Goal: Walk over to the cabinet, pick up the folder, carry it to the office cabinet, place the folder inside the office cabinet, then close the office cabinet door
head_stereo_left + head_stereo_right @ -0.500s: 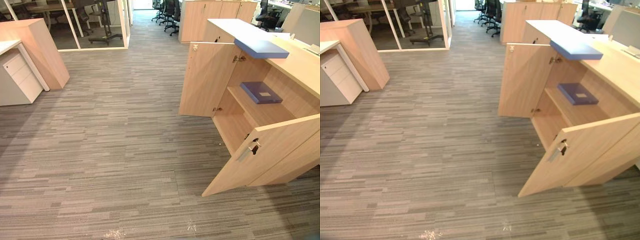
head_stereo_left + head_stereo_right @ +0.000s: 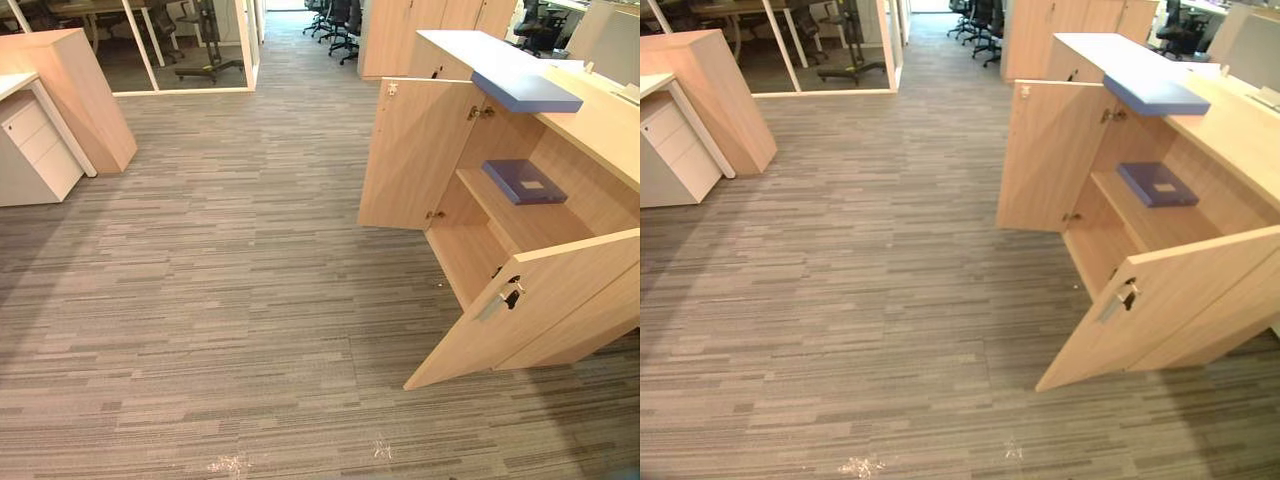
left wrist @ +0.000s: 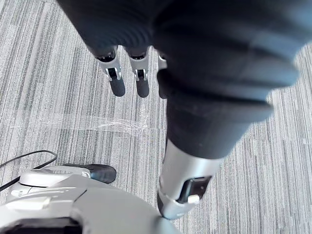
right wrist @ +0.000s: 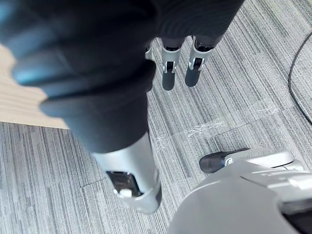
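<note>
standing a little way back on the grey striped carpet [image 2: 220,300], i see the office cabinet [image 2: 600,130] off to the robot's right with both leaves swung wide: the far door [image 2: 415,155] stands out toward the aisle and the near door [image 2: 540,300] angles out toward the robot, a metal handle [image 2: 505,298] with a key near its upper edge. the blue folder [image 2: 524,182] lies flat on the middle shelf [image 2: 520,222] inside the cabinet, a pale label on its cover, well apart from both hands. a flat blue panel [image 2: 527,92] lies on the cabinet's top surface, its corner jutting out over the open compartment. the left robot hand [image 3: 116,78] hangs down over the carpet with its fingers straight and loose, grasping nothing. the right robot hand [image 4: 168,73] hangs the same way, released and empty, with a strip of pale wood beside it at the edge of its wrist view. scuffed tape marks [image 2: 228,464] show on the carpet close in front of the robot. across the aisle on the left a white drawer pedestal [image 2: 35,150] sits beside a tall wooden unit [image 2: 75,90], a glass partition [image 2: 190,45] runs behind them, and office chairs [image 2: 340,20] stand far down the aisle.
</note>
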